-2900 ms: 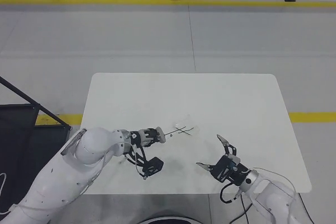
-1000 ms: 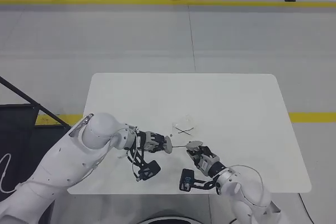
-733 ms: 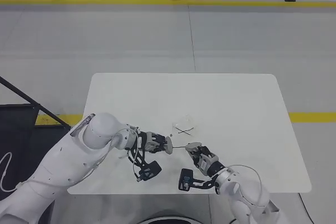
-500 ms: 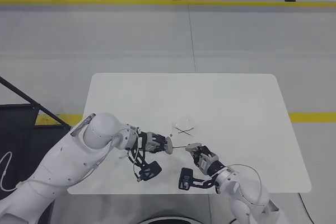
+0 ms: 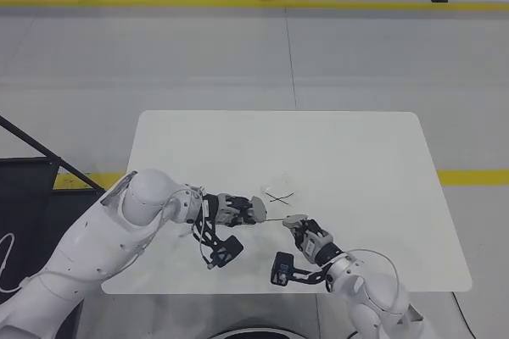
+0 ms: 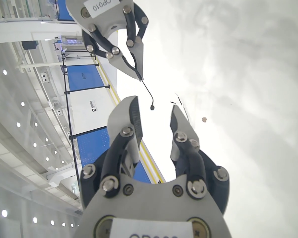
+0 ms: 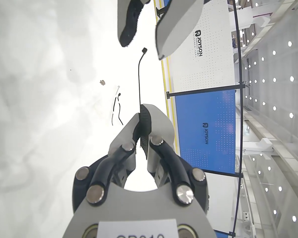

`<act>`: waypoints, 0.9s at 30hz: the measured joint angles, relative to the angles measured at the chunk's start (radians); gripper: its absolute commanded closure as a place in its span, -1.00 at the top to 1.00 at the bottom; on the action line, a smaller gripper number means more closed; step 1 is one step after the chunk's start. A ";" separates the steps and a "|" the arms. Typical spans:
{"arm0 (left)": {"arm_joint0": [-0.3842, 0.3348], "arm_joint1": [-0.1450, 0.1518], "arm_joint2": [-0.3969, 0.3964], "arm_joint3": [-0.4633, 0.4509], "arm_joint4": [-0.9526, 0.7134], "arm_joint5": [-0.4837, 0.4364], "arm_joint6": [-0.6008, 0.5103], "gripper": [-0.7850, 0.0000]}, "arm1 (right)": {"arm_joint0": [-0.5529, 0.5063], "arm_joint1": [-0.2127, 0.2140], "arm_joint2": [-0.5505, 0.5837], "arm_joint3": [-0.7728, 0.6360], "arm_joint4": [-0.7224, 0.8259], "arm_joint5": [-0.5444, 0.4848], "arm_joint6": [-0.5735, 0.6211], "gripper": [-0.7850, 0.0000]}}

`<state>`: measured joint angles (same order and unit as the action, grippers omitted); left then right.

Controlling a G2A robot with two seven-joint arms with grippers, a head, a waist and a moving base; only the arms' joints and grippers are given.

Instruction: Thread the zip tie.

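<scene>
A thin black zip tie (image 7: pixel 139 80) juts from my right gripper (image 7: pixel 142 108), which is shut on its tail well above the white table (image 5: pixel 365 161). The tie's small square head (image 6: pixel 152 107) hangs between the spread fingers of my left gripper (image 6: pixel 154 105), which is open and touches nothing. In the top view the two grippers face each other near the table's front middle, the left gripper (image 5: pixel 259 210) on the left and the right gripper (image 5: pixel 287 222) on the right, with the zip tie (image 5: pixel 273 221) stretched between them.
Two loose zip ties (image 5: pixel 278 197), both black, lie crossed on the table just beyond the grippers. A small brown speck (image 7: pixel 102 82) sits near them. The table's front edge is close behind both wrists.
Since 2.9 s ago the right gripper has come in from the front right and shut on the tie. In the last half second the left gripper has shifted slightly toward the far side.
</scene>
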<state>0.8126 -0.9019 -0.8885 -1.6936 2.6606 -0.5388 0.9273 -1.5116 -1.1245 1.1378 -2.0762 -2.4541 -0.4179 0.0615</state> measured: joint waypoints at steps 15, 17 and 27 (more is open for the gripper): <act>0.025 -0.023 -0.017 0.213 -0.382 0.140 0.179 0.62 | -0.037 0.000 0.044 0.027 0.139 0.135 -0.179 -1.00; 0.010 -0.030 0.002 0.247 -0.404 0.134 0.214 0.81 | -0.039 0.001 0.055 0.038 0.176 0.145 -0.218 -1.00; -0.071 -0.067 0.100 0.379 -0.459 0.084 0.344 1.00 | -0.003 0.012 0.107 0.130 0.332 0.084 -0.500 -1.00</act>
<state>0.7418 -0.9685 -0.7881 -1.3145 2.2016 -0.4545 1.2713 -1.5142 -1.1128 1.2446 -1.9462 -2.1225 -0.3343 -0.4386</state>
